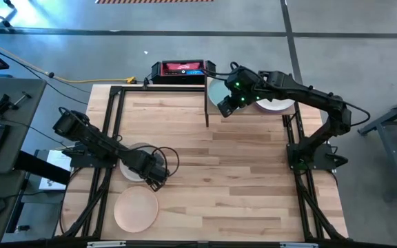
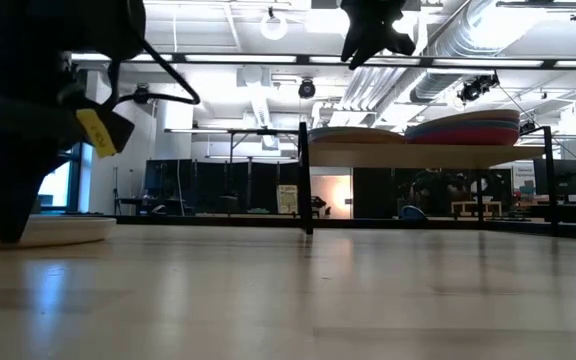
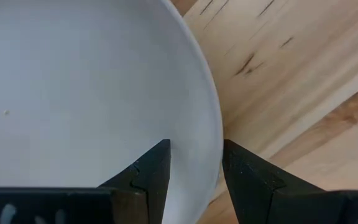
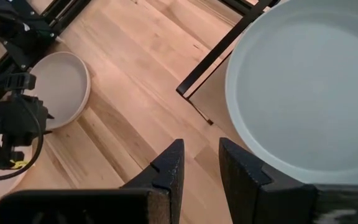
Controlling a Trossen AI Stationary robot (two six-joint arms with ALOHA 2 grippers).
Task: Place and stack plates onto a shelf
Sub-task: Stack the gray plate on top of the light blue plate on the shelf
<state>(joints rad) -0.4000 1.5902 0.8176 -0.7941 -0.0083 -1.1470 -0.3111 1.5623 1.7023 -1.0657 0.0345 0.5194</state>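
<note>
A cream plate (image 1: 138,160) lies flat on the wooden tabletop at the left; it also shows in the left wrist view (image 3: 86,93) and the low view (image 2: 48,232). My left gripper (image 1: 156,178) is down at its rim, open (image 3: 196,168), with one finger inside the rim and one outside. A peach-pink plate (image 1: 136,210) lies nearer the front edge. The shelf (image 2: 418,156) at the far right carries a pale grey plate (image 4: 303,93) and a stack of several plates (image 2: 465,128). My right gripper (image 1: 225,107) hovers open and empty (image 4: 202,158) above the shelf's left end.
The shelf's black posts (image 1: 207,110) stand beside my right gripper. A black frame (image 1: 109,124) runs along the table's left, right and far sides. The wide middle of the tabletop (image 1: 226,172) is bare wood.
</note>
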